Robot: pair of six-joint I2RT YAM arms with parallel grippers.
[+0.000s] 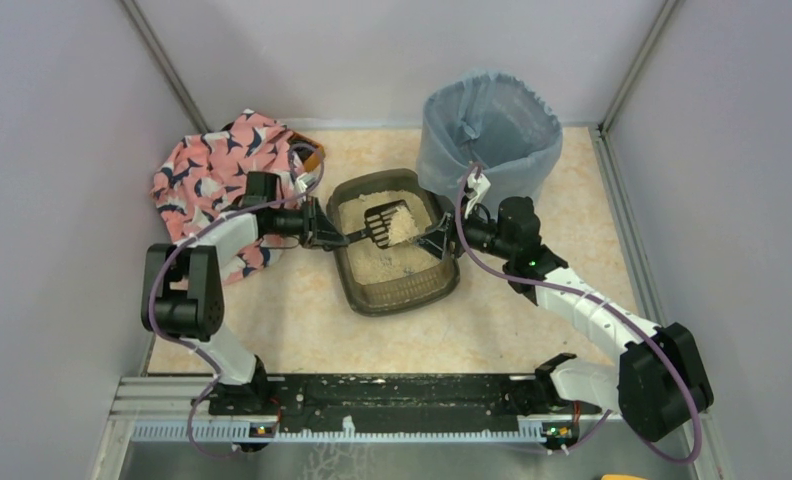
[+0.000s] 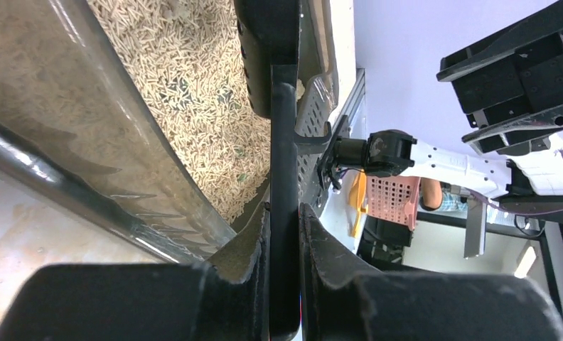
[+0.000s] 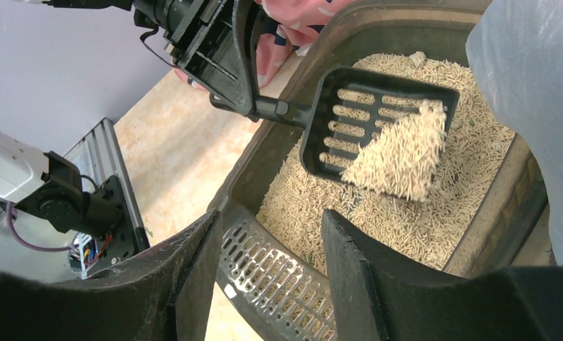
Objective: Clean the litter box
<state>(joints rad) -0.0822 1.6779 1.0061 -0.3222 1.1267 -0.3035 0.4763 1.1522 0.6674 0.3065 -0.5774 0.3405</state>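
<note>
Clamping the thin black handle of the scoop (image 3: 350, 124), the left fingers (image 2: 328, 284) are pressed tight on it from both sides w/ no gap showing, reaching in from the left edge of the litter box (image 1: 402, 292). The scoop head hangs above the litter inside the box, tilted, w/ a heap of beige pellets (image 3: 399, 156) piled in one corner of it and its other slots bare. The litter box sits on the worktop (image 1: 302, 320) at approx. the ctr, a bit nearer the back edge than the near one, and holds a bed of the same pellets. The right fingers (image 3: 186, 284) straddle the perforated rim on the box's right side; they are part open, not gripping the box itself. Just behind that side stands a round bin (image 1: 492, 140) w/ a blue-grey bag liner, toward the back-right corner, its base near the box's far right corner. A pink patterned cloth (image 1: 207, 175) lies bunched in the back-left corner, behind the left arm.
</note>
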